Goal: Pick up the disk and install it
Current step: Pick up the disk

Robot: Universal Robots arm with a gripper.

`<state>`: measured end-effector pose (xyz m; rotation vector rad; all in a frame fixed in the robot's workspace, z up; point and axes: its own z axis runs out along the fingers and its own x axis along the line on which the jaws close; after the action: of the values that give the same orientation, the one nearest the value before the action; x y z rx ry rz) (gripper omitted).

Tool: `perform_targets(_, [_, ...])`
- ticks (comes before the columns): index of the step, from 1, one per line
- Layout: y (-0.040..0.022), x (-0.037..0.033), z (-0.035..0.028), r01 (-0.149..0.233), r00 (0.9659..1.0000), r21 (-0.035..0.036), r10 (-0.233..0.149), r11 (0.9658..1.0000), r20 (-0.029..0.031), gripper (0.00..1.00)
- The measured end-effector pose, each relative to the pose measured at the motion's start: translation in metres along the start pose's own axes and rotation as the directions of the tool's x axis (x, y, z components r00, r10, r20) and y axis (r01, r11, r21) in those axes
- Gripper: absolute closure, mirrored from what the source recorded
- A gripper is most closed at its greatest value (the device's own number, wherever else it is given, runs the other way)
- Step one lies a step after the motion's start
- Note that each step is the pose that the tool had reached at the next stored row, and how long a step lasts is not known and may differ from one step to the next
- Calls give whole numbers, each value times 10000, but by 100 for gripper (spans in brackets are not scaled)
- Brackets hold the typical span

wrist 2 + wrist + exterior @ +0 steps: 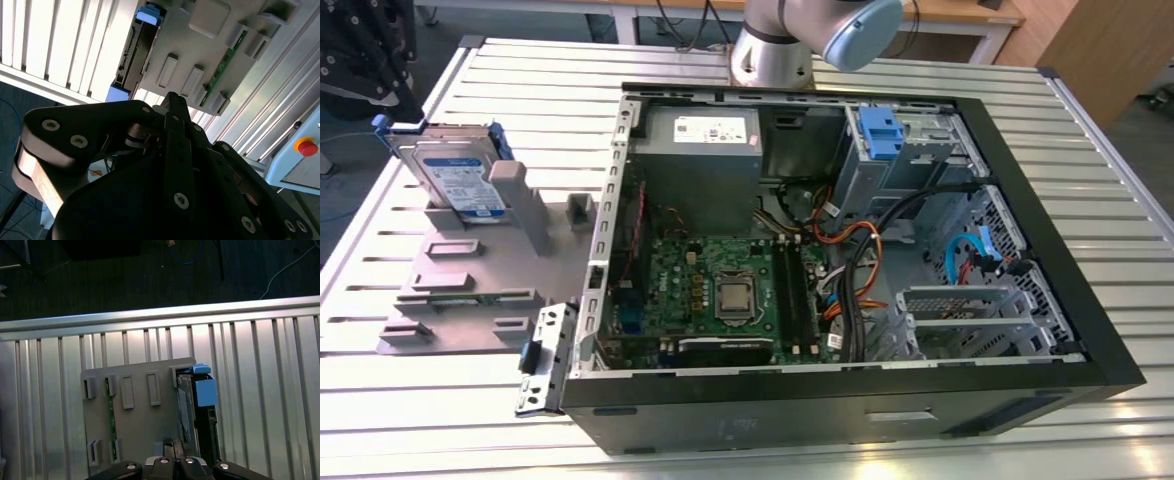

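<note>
Disk [454, 178] standing upright in grey holder [470, 285]
Gripper [172, 102] well above the holder, clear of the disk; jaws pressed together, empty

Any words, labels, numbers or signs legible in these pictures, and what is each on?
No text can be read.
Blue-and-white label on the disk: print too small.
White sticker on the power supply box: print too small.
Markings on the motherboard: too small.
</note>
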<state>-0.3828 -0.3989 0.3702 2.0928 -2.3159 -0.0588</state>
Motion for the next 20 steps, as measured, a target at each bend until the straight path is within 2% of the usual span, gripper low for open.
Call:
perform_targets(2, [0, 0, 0, 0, 10000, 1, 0, 10000, 0, 89])
perform_targets(4, [0, 0, 0, 0, 10000, 0, 0, 10000, 0, 77])
perform_targets(5, [0, 0, 0, 0, 10000, 0, 0, 10000, 0, 77])
perform_targets(7, [0, 0, 0, 0, 10000, 1, 0, 10000, 1, 65])
perform_targets(8, [0, 0, 0, 0, 10000, 0, 0, 10000, 0, 65])
perform_targets(10, [0, 0, 0, 1, 10000, 0, -1, 10000, 0, 53])
perform_targets(13, [0, 0, 0, 1, 10000, 0, -1, 10000, 0, 47])
perform_targets(14, [0, 0, 0, 1, 10000, 0, -1, 10000, 0, 41])
perform_targets(20, [0, 0, 1, 1, 10000, 0, -1, 10000, 0, 41])
